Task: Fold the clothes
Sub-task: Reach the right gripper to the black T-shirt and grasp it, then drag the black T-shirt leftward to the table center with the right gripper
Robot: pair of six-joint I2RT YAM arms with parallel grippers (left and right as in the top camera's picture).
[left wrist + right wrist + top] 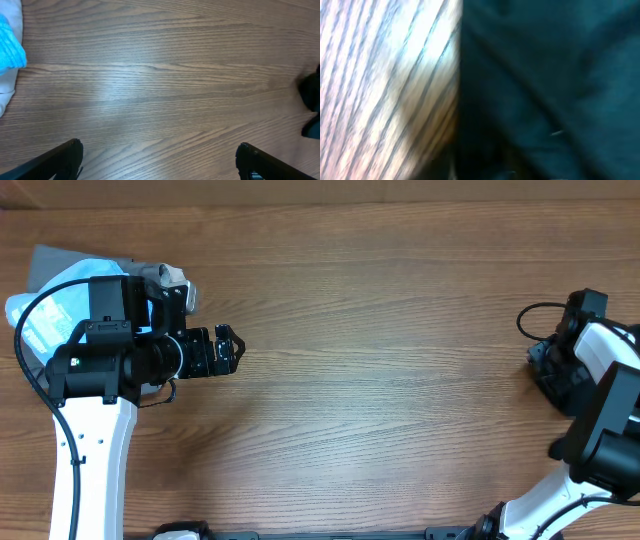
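Far left, the light blue garment [40, 308] sits under the left arm. The left gripper [232, 350] hangs over bare table [380, 380], fingers spread, holding nothing. Far right, the right gripper [547, 372] is down at the black T-shirt [545, 90] — can't tell if it's pinching. The fabric looks soft, light and floppy — I'd grab a hem edge.

My right wrist view is all smear: dark fabric of the black T-shirt [550, 90] against streaky wood, no detail. Overhead, the right arm [610, 410] runs off the frame edge and covers nearly all of that shirt; I can't make out the right gripper's jaws. The left arm [100, 360] hides much of the light blue garment [45, 315]. In the left wrist view, the left gripper's fingers [62, 160] are cut by the bottom edge, and a dark shape [311, 97] at the right edge is unidentifiable.
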